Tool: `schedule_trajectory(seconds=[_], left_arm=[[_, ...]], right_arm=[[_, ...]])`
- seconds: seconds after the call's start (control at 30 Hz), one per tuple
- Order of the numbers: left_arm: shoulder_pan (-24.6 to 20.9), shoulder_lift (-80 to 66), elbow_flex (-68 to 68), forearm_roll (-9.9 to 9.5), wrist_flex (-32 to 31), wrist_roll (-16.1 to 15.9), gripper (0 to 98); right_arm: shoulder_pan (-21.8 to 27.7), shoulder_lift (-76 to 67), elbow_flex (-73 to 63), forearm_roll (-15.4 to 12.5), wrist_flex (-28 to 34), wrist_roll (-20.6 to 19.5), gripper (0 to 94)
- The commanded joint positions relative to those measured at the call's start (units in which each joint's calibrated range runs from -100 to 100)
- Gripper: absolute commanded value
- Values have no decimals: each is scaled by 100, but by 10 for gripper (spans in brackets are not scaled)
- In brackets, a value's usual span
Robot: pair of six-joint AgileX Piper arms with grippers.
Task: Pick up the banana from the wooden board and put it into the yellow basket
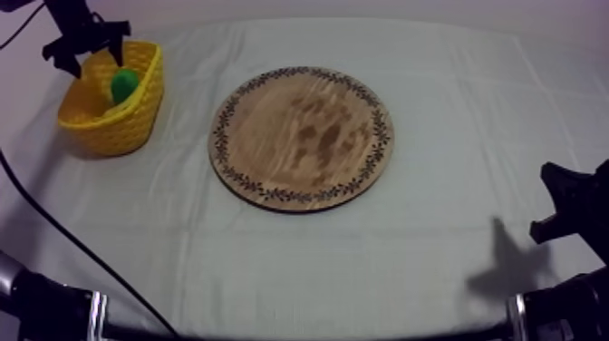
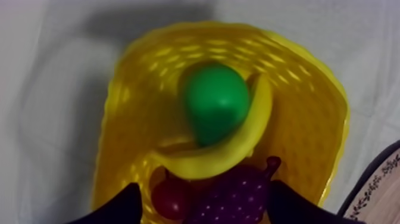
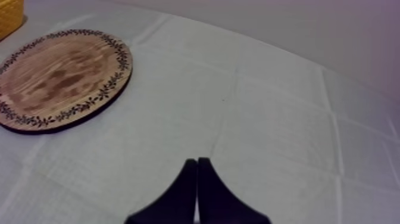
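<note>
The banana (image 2: 238,146) lies inside the yellow basket (image 2: 143,77), curled around a green pear (image 2: 215,102). Below them in the basket sit a small red fruit (image 2: 171,198) and a bunch of purple grapes (image 2: 235,196). My left gripper (image 1: 87,47) hangs open over the basket (image 1: 136,113) at the table's far left, nothing between its fingers (image 2: 122,207). The pear (image 1: 123,84) sits below the basket's rim. The round wooden board (image 1: 302,136) lies bare at the table's middle. My right gripper (image 1: 560,204) rests low at the right edge, its fingers (image 3: 196,190) together as a narrow wedge.
The board's patterned rim (image 2: 375,187) shows just beside the basket. In the right wrist view the board (image 3: 59,77) lies ahead on the grey-white cloth (image 3: 268,119), with a corner of the basket (image 3: 11,15) beyond it.
</note>
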Motion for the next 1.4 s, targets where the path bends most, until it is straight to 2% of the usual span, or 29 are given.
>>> schedule_trajectory(seconds=[0.0,0.1,0.27,0.37,0.53,0.8,1.0,1.37], left_arm=[[-23,-128,70,2,-132,-2,727],[-52,-385,181,3,-287,-33,659],[-79,-993,383,24,-467,-153,374],[-85,-1502,632,47,-660,-200,250],[-106,-2607,1269,138,-1107,-268,127],[-90,-4583,2327,296,-1528,-397,17],[-55,-6002,3011,411,-1698,-559,2],[-47,-8607,5452,435,-2753,-775,0]], right_arm=[[0,0,-3,1,2,0,3],[0,0,-3,1,2,0,3],[0,0,-3,1,2,0,3],[0,0,-3,1,2,0,3],[0,0,-3,1,2,0,3],[0,0,-3,1,2,0,3],[0,0,-3,1,2,0,3],[0,0,-3,1,2,0,3]])
